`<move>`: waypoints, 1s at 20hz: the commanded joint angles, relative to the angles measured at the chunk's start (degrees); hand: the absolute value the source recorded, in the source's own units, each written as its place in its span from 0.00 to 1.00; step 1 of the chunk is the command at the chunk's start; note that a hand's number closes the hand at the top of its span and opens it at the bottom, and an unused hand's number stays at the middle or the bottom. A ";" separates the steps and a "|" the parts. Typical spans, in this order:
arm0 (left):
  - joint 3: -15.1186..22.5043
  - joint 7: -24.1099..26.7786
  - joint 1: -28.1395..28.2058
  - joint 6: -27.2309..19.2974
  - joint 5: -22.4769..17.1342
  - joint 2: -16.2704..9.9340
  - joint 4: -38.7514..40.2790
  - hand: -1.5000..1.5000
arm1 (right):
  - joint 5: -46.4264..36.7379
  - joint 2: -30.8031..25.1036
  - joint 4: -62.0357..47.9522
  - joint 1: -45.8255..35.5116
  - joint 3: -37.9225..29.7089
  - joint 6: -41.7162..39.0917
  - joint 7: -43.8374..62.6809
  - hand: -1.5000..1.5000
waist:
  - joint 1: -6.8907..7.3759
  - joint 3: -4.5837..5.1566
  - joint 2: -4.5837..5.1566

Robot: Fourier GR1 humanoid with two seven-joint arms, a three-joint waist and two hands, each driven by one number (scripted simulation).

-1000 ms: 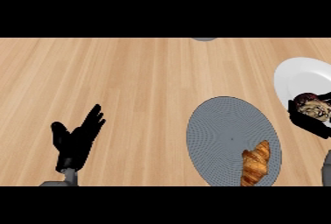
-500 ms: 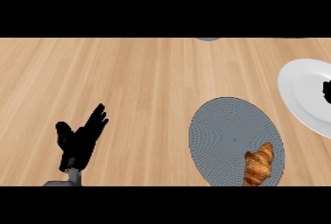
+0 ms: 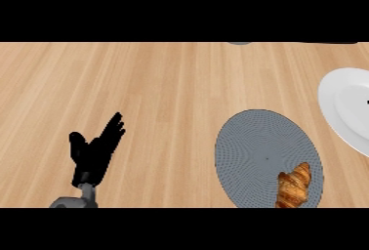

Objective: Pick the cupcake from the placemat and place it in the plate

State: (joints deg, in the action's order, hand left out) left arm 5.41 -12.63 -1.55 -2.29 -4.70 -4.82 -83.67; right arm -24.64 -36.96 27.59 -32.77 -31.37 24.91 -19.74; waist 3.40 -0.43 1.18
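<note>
Nearest, at lower left: left hand (image 3: 93,154), open and at rest, straight fingers up, holding nothing; at lower right: croissant (image 3: 294,185) lying on the near part of the round grey placemat (image 3: 259,141), long axis running near to far with a slight tilt to the right; no cupcake on the placemat; farther, at the right edge and just beside the placemat: white plate (image 3: 338,105), cut off by the frame, visible part bare; over the plate at the very edge: a dark sliver, probably the right hand (image 3: 367,102), open or closed not to be told; cupcake nowhere visible, so presumably beyond the right edge, at or over the plate; pointing and long axis therefore not to be judged. Step in hand, by inference: placing in the plate; best done by keeping the cupcake upright, base down, lowering well inside the rim toward the plate's middle, and releasing only once seated.
</note>
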 commanded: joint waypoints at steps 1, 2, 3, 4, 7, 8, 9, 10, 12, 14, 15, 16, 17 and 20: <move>0.83 -1.62 -0.96 0.29 -0.04 1.01 2.78 0.50 | -4.01 -2.56 -8.55 -4.21 3.63 -4.71 3.53 0.00 | 0.65 0.14 0.52; 1.11 -0.56 -0.18 -0.26 0.60 1.17 1.73 0.50 | -3.50 -2.79 -9.96 -3.39 3.18 -6.40 1.39 0.00 | 0.82 0.04 0.57; -0.37 -1.67 -0.21 1.28 -0.74 -0.91 0.42 0.50 | -2.33 -2.84 -10.81 -3.88 2.10 -7.42 -0.32 0.00 | 1.09 -0.04 0.56; -0.80 -1.19 -1.10 1.98 -1.33 -0.91 1.83 0.50 | -1.69 -2.80 -11.08 -5.35 1.57 -8.07 -1.45 0.00 | 0.98 -0.04 0.69; -0.34 -1.10 -1.18 0.21 -0.64 0.72 2.13 0.50 | 1.60 -1.59 -11.62 -6.07 -1.20 -10.59 -6.68 0.00 | 0.63 -0.14 0.70; -0.11 -2.10 -2.94 0.08 -0.30 0.63 1.81 0.50 | 2.63 -1.55 -11.79 -6.43 -2.22 -10.93 -8.13 0.00 | 0.29 -0.17 0.69; -0.76 -1.18 -0.88 0.55 -0.29 -0.47 2.09 0.50 | 4.19 -2.39 -11.72 -6.23 -3.47 -13.67 -10.41 0.00 | 0.11 -0.14 0.50; -1.65 -1.63 -0.01 2.66 -2.17 -1.67 1.60 0.50 | 6.02 -1.21 -11.24 -4.83 -5.40 -11.97 -13.96 0.00 | -0.16 -0.14 0.36; -0.72 0.34 0.50 1.87 -0.89 -0.60 2.77 0.50 | 8.87 -2.48 -11.43 -6.88 -8.21 -13.62 -14.42 0.00 | -0.31 -0.08 0.36; -0.80 0.61 0.74 0.51 -0.14 -0.05 2.84 0.50 | 11.32 -3.61 -12.56 -6.38 -10.69 -15.88 -15.90 0.00 | -0.46 -0.10 0.39; -1.67 0.07 0.87 1.82 -1.16 -1.40 2.13 0.50 | 11.98 -1.75 -13.23 -5.22 -11.55 -13.75 -17.98 0.00 | -0.28 -0.09 0.35; -0.01 0.68 2.01 0.34 -0.29 0.90 1.60 0.50 | 12.93 -4.01 -13.84 -5.78 -12.46 -16.37 -16.79 0.00 | -0.41 -0.06 0.21; 0.05 0.37 0.91 1.22 -0.55 0.48 1.81 0.50 | 13.56 -6.07 -14.73 -5.35 -13.25 -17.93 -15.72 0.00 | -0.66 -0.06 0.28; -1.05 -1.22 1.56 1.12 -0.96 -0.71 0.31 0.50 | 15.37 -8.43 -16.38 -4.29 -14.42 -25.10 -15.39 0.00 | -1.13 0.04 -0.13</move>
State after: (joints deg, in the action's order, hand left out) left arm 4.62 -12.43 -1.10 -1.60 -5.27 -5.06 -83.83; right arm -11.99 -42.87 13.15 -37.76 -43.46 6.01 -34.80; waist 2.76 -0.62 1.12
